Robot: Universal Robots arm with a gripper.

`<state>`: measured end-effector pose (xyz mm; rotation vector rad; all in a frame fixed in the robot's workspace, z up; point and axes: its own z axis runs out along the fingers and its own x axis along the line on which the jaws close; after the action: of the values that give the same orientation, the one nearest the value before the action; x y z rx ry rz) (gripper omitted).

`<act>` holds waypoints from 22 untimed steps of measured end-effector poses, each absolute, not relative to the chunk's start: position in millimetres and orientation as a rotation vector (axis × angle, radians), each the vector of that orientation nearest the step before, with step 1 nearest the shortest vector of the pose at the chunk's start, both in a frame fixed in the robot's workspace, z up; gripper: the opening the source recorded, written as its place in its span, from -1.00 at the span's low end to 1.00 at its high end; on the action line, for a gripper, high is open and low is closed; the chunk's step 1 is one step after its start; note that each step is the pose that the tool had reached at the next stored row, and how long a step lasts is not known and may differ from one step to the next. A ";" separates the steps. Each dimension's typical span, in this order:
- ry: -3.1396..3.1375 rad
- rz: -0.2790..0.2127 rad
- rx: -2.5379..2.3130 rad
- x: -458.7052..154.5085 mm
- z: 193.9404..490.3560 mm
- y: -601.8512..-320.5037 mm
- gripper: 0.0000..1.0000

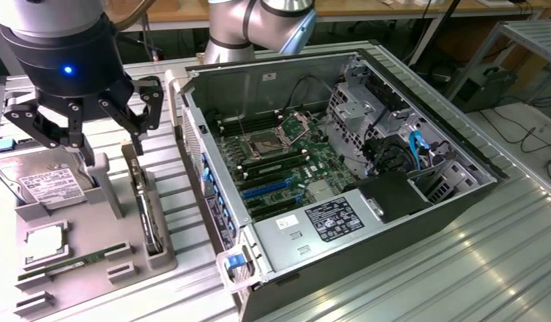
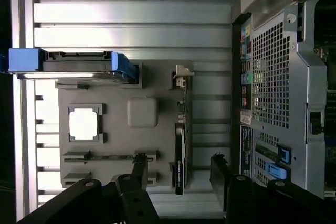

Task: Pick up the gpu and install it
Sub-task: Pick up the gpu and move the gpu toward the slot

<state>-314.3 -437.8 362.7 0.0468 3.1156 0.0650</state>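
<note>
Right under the wide-open, empty pincer (image 1: 109, 149), the gpu (image 1: 148, 215) stands on its edge in a gray tray (image 1: 105, 228), probably so the pincer fits around it.

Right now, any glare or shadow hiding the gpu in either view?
Exterior view: glare streaks on the ribbed table, gpu evenly lit and readable. Wrist view: the square chip is blown out white; the gpu is a dark edge-on strip with little detail.

Open computer case (image 1: 257, 80) beside grey tray (image 1: 96, 228) holding hard drive (image 1: 47, 181), CPU (image 1: 44, 243), memory stick (image 1: 74, 263).
</note>
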 end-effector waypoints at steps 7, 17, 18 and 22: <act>3.115 0.064 0.075 -314.4 351.8 -438.2 0.20; 3.116 0.060 0.035 -314.3 341.3 -439.6 0.20; 3.116 0.060 0.035 -314.3 341.1 -439.5 0.20; 3.116 0.060 0.034 -314.3 339.0 -439.5 0.20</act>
<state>-314.3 -439.5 339.0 0.0342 3.1161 0.0603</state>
